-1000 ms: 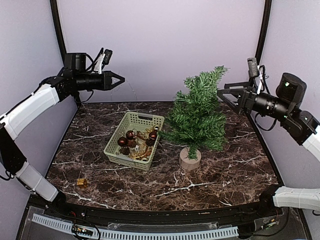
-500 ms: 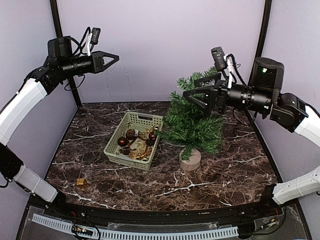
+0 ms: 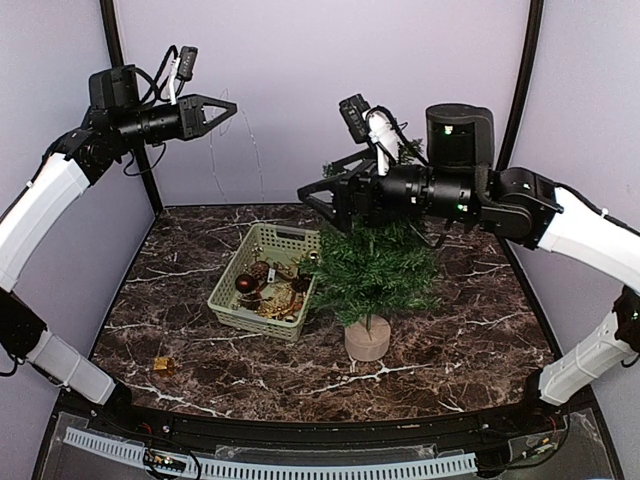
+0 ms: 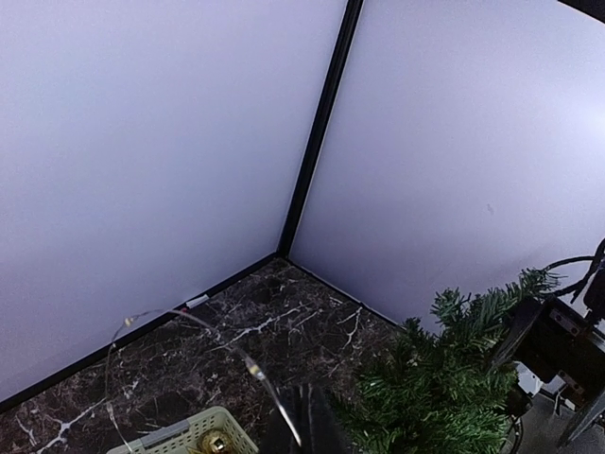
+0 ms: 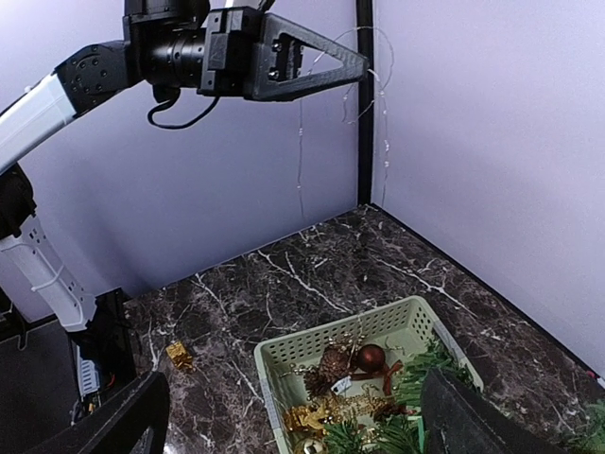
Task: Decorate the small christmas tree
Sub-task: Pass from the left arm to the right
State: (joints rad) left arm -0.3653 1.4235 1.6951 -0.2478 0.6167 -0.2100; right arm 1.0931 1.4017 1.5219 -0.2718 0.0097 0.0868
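At the near left of the table (image 3: 450, 345), a small gold cube (image 3: 163, 365) lies where it lay a second ago. The tree (image 3: 385, 265) stands right of centre on its round base, just beside the right end of the basket (image 3: 250, 322). Compared with one second ago, the base sits nearer the front edge and slightly further left, and the lower branches now reach over the basket's right rim. The basket has not shifted and holds dark red balls (image 3: 245, 284) and gold trimmings. The right arm, previously at the right edge of the tree, has swung left and now crosses in front of the treetop in the top view. Whether it touches the branches cannot be told. The right gripper (image 3: 322, 190) is above the far right corner of the basket, with its jaws spread wide and nothing between them. The left gripper (image 3: 230, 108) is higher than a second ago, up against the back wall at far left. Its jaws are fully closed on a thin wire (image 3: 258, 150) of small lights, which hangs in a loose loop toward the table.
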